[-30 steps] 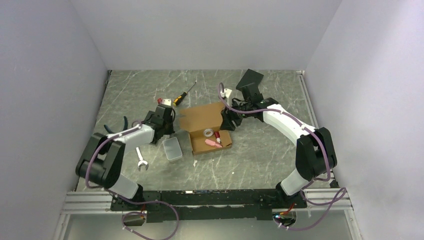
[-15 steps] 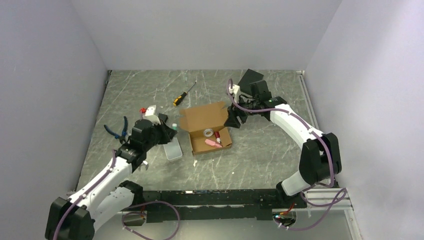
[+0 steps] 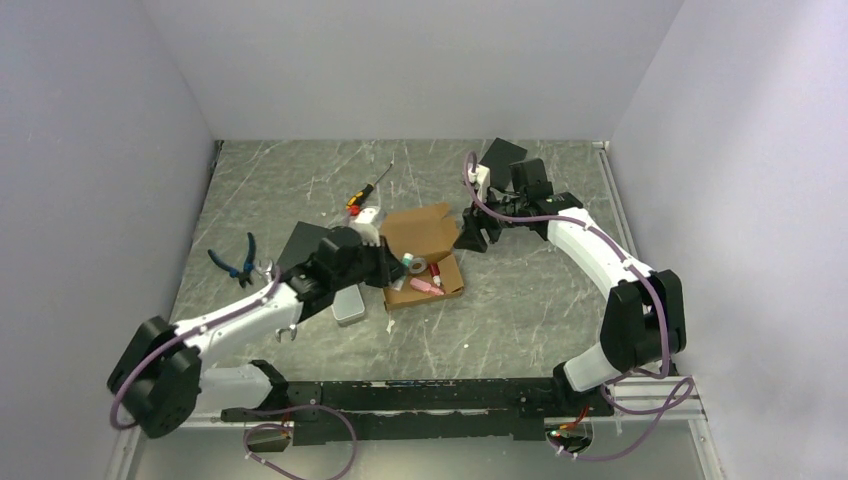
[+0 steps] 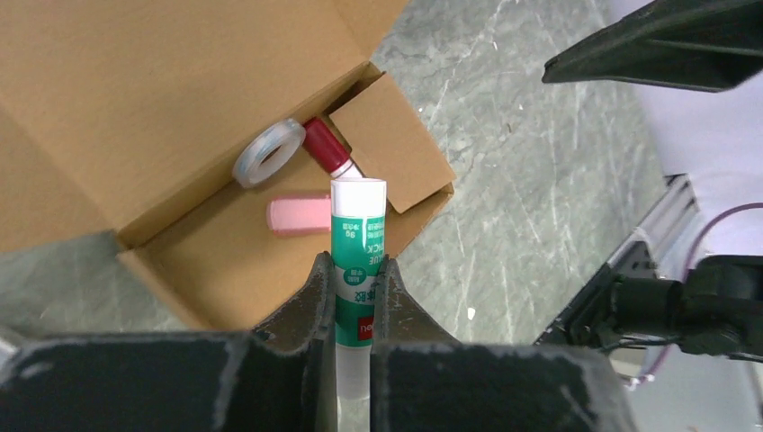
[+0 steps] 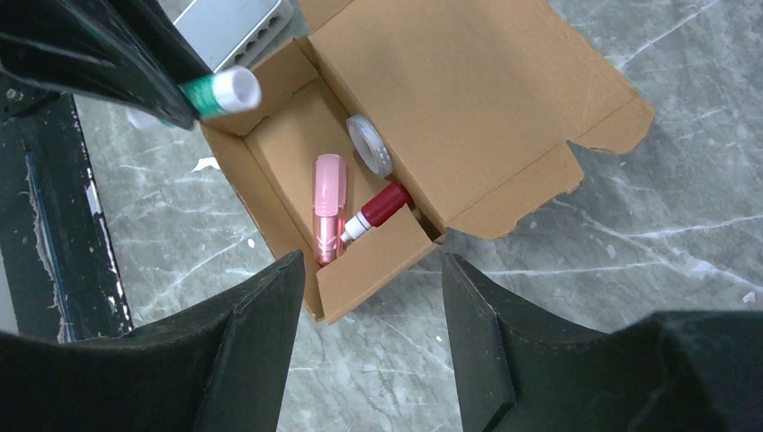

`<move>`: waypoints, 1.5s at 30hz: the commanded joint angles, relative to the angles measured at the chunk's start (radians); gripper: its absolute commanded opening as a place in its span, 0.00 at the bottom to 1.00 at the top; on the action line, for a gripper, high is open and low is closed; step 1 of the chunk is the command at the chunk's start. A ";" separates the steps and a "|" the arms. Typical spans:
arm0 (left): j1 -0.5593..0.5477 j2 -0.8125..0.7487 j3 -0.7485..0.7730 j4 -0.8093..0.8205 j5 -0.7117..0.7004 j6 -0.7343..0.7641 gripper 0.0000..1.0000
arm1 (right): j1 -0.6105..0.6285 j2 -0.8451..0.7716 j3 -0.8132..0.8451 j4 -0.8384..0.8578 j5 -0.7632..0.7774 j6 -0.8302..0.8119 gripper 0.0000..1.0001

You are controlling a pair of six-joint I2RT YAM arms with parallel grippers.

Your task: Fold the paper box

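The paper box (image 3: 425, 240) is tan cardboard and lies open mid-table with its lid flap folded back. Inside it are a clear tape roll (image 4: 268, 153), a pink tube (image 4: 299, 216) and a red-capped tube (image 4: 326, 148). My left gripper (image 4: 354, 270) is shut on a green-and-white glue stick (image 4: 358, 234), held over the box's near-left edge (image 3: 385, 265). My right gripper (image 5: 371, 265) stands open above the table just off the box's right corner (image 3: 470, 238), with nothing between its fingers.
A grey tin (image 3: 347, 303) sits left of the box, under my left arm. A yellow-handled screwdriver (image 3: 365, 188) lies behind the box, and blue pliers (image 3: 238, 262) lie at the left. One black slab (image 3: 500, 153) is at the back right, another (image 3: 298, 245) by my left arm.
My left arm has swung right, from beside the tin to the box's left edge, with the glue stick in its jaws. My right gripper has drawn back slightly from the box.
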 commanded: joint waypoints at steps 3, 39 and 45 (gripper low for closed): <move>-0.097 0.187 0.200 -0.147 -0.199 0.157 0.18 | -0.006 -0.010 0.004 -0.011 -0.041 -0.037 0.61; -0.118 -0.193 -0.217 -0.049 -0.388 -0.203 0.68 | 0.231 0.194 -0.094 0.130 0.607 0.148 0.48; -0.117 -0.176 -0.229 -0.029 -0.392 -0.216 0.68 | 0.233 0.178 -0.093 0.136 0.695 0.126 0.04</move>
